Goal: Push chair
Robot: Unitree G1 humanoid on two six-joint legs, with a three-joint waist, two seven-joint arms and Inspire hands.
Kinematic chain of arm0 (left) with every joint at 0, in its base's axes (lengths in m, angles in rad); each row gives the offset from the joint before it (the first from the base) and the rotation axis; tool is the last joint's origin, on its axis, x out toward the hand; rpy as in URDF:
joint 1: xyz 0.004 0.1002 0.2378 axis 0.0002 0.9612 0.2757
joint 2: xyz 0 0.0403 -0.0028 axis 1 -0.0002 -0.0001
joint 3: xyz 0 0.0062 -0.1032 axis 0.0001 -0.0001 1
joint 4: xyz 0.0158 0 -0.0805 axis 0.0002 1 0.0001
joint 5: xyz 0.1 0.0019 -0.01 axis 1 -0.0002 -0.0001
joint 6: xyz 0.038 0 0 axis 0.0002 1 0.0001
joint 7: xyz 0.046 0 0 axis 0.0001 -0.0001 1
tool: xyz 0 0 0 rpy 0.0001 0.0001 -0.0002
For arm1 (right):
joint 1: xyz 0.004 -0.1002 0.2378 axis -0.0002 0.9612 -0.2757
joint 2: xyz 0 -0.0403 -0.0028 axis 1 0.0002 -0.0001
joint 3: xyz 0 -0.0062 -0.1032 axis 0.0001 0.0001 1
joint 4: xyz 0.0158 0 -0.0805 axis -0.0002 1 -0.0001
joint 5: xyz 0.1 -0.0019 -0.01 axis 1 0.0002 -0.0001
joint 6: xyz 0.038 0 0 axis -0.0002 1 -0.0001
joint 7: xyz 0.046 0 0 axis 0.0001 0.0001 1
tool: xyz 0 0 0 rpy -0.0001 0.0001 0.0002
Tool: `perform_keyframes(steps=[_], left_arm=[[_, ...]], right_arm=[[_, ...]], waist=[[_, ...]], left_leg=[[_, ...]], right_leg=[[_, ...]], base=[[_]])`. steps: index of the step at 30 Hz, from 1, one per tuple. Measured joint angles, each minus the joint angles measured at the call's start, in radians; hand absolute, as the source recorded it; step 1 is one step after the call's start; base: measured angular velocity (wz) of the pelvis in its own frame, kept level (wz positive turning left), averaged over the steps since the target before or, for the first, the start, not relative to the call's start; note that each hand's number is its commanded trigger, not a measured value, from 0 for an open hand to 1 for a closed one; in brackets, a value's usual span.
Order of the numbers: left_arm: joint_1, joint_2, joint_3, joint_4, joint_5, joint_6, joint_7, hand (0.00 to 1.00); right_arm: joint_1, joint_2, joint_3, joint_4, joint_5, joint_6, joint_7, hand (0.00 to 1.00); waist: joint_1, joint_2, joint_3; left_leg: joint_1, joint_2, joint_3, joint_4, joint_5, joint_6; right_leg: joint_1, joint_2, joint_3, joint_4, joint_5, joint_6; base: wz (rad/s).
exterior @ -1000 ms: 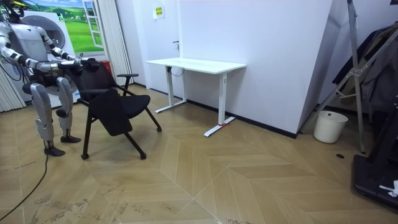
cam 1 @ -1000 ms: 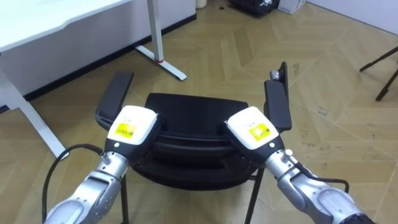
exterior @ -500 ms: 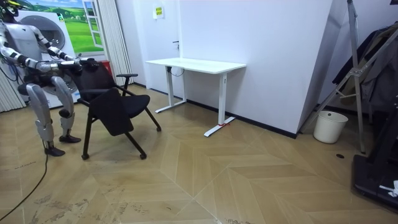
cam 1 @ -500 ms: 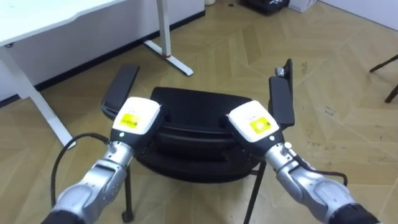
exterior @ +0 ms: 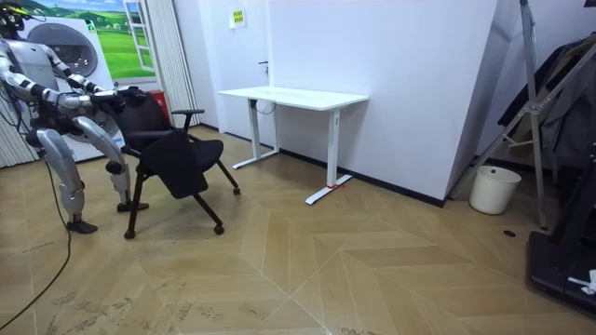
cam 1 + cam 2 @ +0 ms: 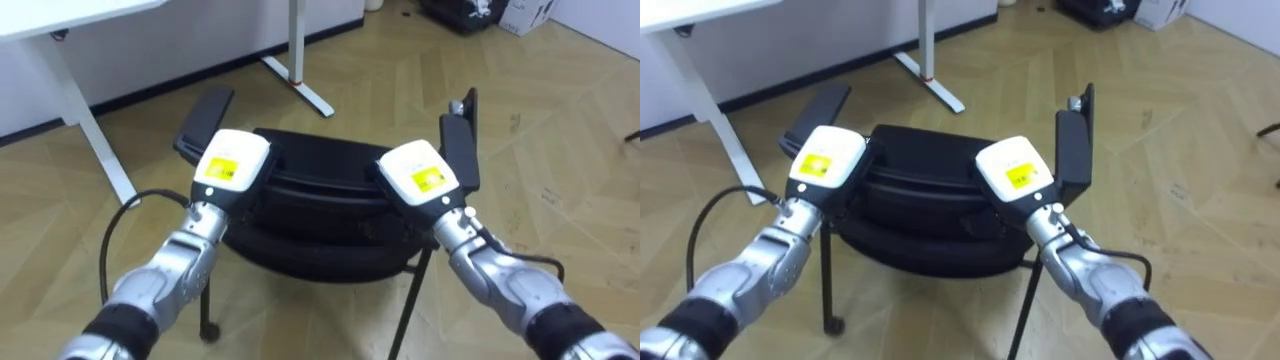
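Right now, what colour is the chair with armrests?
Black. The chair with armrests shows best in the left eye view.

A black chair (image 6: 925,215) stands on the wooden herringbone floor (image 6: 1170,200), seen from behind and above; the left hand (image 6: 824,163) and the right hand (image 6: 1011,174) both lie against the top edge of its backrest, apart from each other, one toward each end. The left armrest (image 6: 817,110) lies flat and angled outward; the right armrest (image 6: 1074,158) lies flat too. A thin chair leg runs down on the left to a small caster (image 6: 831,325). Beyond the chair stands a white table (image 6: 680,12) — one of its legs (image 6: 924,40) ends in a flat foot on the floor; dark equipment (image 6: 1095,12) sits at the top edge.
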Motion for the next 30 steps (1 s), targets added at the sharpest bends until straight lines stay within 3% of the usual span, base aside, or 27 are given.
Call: perform_keyframes(steps=[3, 6, 7, 10, 11, 12, 13, 16, 18, 20, 21, 22, 23, 24, 25, 27, 30], left_arm=[[-0.017, 0.007, 0.001, -0.001, -0.001, 0.0, -0.002, 1.0], [-0.038, 0.014, 0.004, 0.017, -0.017, -0.001, -0.004, 1.0], [-0.05, 0.015, 0.01, 0.026, -0.022, -0.005, -0.003, 1.0], [-0.087, 0.016, 0.01, 0.055, -0.025, -0.014, 0.007, 1.0], [-0.092, 0.019, 0.009, 0.057, -0.028, -0.015, 0.007, 1.0], [-0.104, 0.029, 0.008, 0.057, -0.032, -0.017, 0.008, 1.0], [-0.118, 0.03, 0.008, 0.066, -0.043, -0.019, 0.008, 1.0], [-0.146, 0.05, 0.007, 0.102, -0.078, -0.027, 0.027, 1.0], [-0.156, 0.051, -0.003, 0.112, -0.079, -0.028, 0.025, 1.0], [-0.155, 0.057, -0.014, 0.111, -0.079, -0.026, 0.025, 1.0], [-0.155, 0.059, -0.016, 0.11, -0.079, -0.025, 0.021, 1.0], [-0.152, 0.066, -0.019, 0.109, -0.079, -0.022, 0.018, 1.0], [-0.148, 0.067, -0.02, 0.106, -0.079, -0.022, 0.019, 1.0], [-0.144, 0.068, -0.02, 0.099, -0.079, -0.02, 0.021, 1.0], [-0.142, 0.067, -0.02, 0.099, -0.08, -0.014, 0.021, 1.0], [-0.138, 0.064, -0.019, 0.094, -0.085, -0.008, 0.031, 1.0], [-0.136, 0.06, -0.017, 0.088, -0.099, 0.008, 0.04, 1.0]], right_arm=[[-0.015, 0.013, 0.0, 0.004, 0.0, 0.012, -0.008, 1.0], [-0.065, 0.025, 0.01, 0.05, -0.007, 0.02, -0.013, 1.0], [-0.085, 0.024, 0.019, 0.056, -0.007, 0.027, -0.013, 1.0], [-0.106, 0.026, 0.021, 0.059, -0.005, 0.043, -0.014, 1.0], [-0.11, 0.029, 0.021, 0.06, -0.003, 0.045, -0.014, 1.0], [-0.126, 0.038, 0.02, 0.068, -0.003, 0.049, -0.015, 1.0], [-0.139, 0.046, 0.023, 0.074, -0.003, 0.059, -0.016, 1.0], [-0.195, 0.069, 0.043, 0.096, -0.007, 0.08, -0.016, 1.0], [-0.19, 0.075, 0.04, 0.1, -0.007, 0.085, -0.021, 1.0], [-0.183, 0.084, 0.037, 0.108, -0.003, 0.084, -0.022, 1.0], [-0.181, 0.087, 0.037, 0.113, 0.0, 0.08, -0.022, 1.0], [-0.177, 0.093, 0.036, 0.117, 0.003, 0.08, -0.021, 1.0], [-0.176, 0.096, 0.035, 0.118, 0.003, 0.08, -0.02, 1.0], [-0.177, 0.096, 0.035, 0.114, 0.003, 0.079, -0.019, 1.0], [-0.18, 0.095, 0.035, 0.114, 0.002, 0.079, -0.014, 1.0], [-0.192, 0.093, 0.037, 0.114, 0.0, 0.076, -0.005, 1.0], [-0.212, 0.09, 0.035, 0.113, -0.008, 0.07, 0.009, 1.0]], waist=[[0.022, -0.014, -0.0007], [0.051, -0.026, 0.0068], [0.062, -0.019, 0.0144], [0.072, -0.007, 0.0275], [0.074, -0.006, 0.0281], [0.071, -0.001, 0.0326], [0.074, 0.006, 0.0391], [0.076, 0.033, 0.0536], [0.064, 0.023, 0.0501], [0.061, 0.012, 0.0508], [0.056, 0.007, 0.047], [0.057, 0.005, 0.045], [0.058, 0.002, 0.0415], [0.058, 0.0, 0.04], [0.059, 0.006, 0.0393], [0.061, 0.009, 0.0391], [0.059, 0.01, 0.0391]], left_leg=[[0.0, -0.031, 0.012, 0.0, -0.005, 0.016], [0.014, -0.055, 0.031, 0.023, -0.046, 0.035], [0.01, -0.064, 0.028, 0.041, -0.062, 0.041], [0.002, -0.066, 0.007, 0.073, -0.09, 0.05], [-0.001, -0.065, 0.001, 0.079, -0.096, 0.05], [-0.005, -0.069, -0.02, 0.088, -0.105, 0.051], [-0.006, -0.076, -0.051, 0.088, -0.112, 0.052], [-0.006, -0.102, -0.153, 0.084, -0.115, 0.046], [-0.003, -0.105, -0.181, 0.087, -0.118, 0.033], [0.005, -0.103, -0.198, 0.109, -0.137, 0.014], [0.006, -0.099, -0.219, 0.145, -0.164, -0.002], [0.008, -0.08, -0.211, 0.172, -0.183, -0.026], [0.008, -0.063, -0.2, 0.177, -0.188, -0.035], [0.01, -0.036, -0.184, 0.178, -0.194, -0.048], [0.015, -0.016, -0.176, 0.173, -0.195, -0.06], [0.016, 0.0, -0.175, 0.161, -0.195, -0.072], [0.016, 0.006, -0.173, 0.149, -0.187, -0.086]], right_leg=[[-0.004, -0.025, 0.007, 0.002, -0.009, 0.015], [-0.028, -0.068, 0.003, 0.097, -0.025, 0.04], [-0.063, -0.098, -0.024, 0.194, -0.014, 0.057], [-0.147, -0.152, -0.042, 0.376, 0.064, 0.066], [-0.158, -0.154, -0.04, 0.396, 0.079, 0.064], [-0.178, -0.153, -0.039, 0.429, 0.107, 0.063], [-0.2, -0.147, -0.031, 0.438, 0.109, 0.067], [-0.309, -0.131, -0.015, 0.402, 0.068, 0.066], [-0.352, -0.136, -0.006, 0.299, 0.077, 0.075], [-0.369, -0.134, 0.014, 0.161, 0.12, 0.072], [-0.357, -0.124, 0.019, 0.112, 0.156, 0.069], [-0.346, -0.103, 0.022, 0.119, 0.171, 0.055], [-0.345, -0.093, 0.024, 0.123, 0.177, 0.046], [-0.34, -0.075, 0.028, 0.127, 0.196, 0.026], [-0.328, -0.066, 0.019, 0.128, 0.187, 0.014], [-0.325, -0.056, 0.012, 0.127, 0.18, 0.005], [-0.335, -0.057, 0.006, 0.14, 0.168, -0.001]], base=[[-0.1], [-0.17], [-0.15], [0.13], [0.21], [0.03], [-0.08], [0.03], [0.64], [0.63], [0.62], [0.56], [0.45], [0.34], [0.3], [0.1], [0.0]])
